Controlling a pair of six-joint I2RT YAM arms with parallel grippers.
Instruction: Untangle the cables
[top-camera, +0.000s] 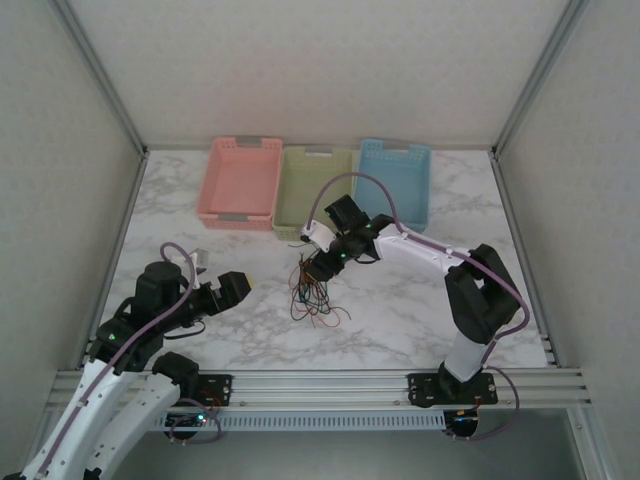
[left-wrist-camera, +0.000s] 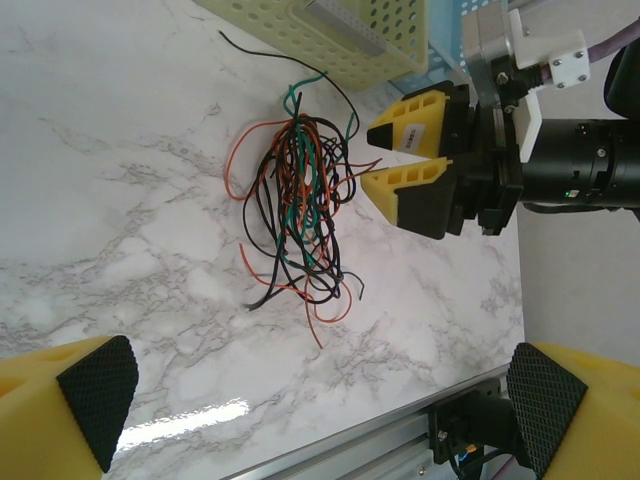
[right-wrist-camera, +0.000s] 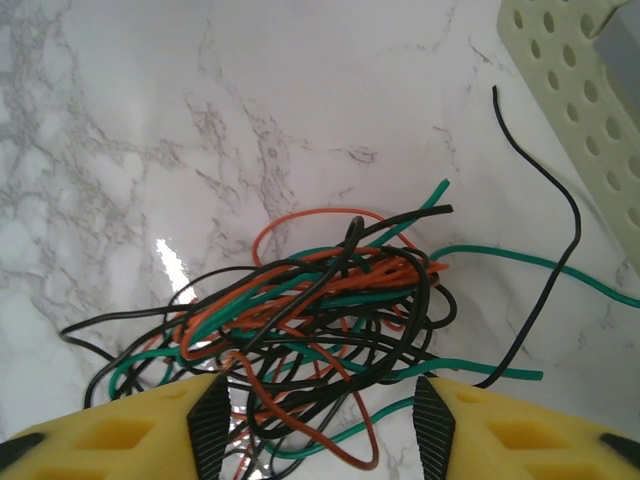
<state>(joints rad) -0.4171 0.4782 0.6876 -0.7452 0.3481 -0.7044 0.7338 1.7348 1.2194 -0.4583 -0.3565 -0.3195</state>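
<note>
We record a marble table (top-camera: 420, 320) with three baskets along its far edge. The green basket (top-camera: 284, 190) stands in the middle.

The right arm (top-camera: 440, 255) reaches forward and to the left across the table, its wrist bent down over the work. The left arm (top-camera: 150, 300) sits folded low near its base, its wrist turned toward the centre.

The left gripper (top-camera: 240, 285) has its jaws spread wide and holds nothing, well apart from the work. The right gripper (left-wrist-camera: 372, 158) has its jaws apart, and its pads flank the near fringe of the heap. We see nothing clamped between them.

The cables (top-camera: 315, 295) lie in one knotted heap of black, red-brown and green strands. The heap is on the table, just in front of the green basket and under the right gripper.

We judge them light, limp and very thin, so they are likely to slip from the pads. Pulling one will probably drag its neighbours along.

One black strand (right-wrist-camera: 577, 225) arcs clear of the heap toward the basket. In our judgement its free end is the soundest place to take hold.
</note>
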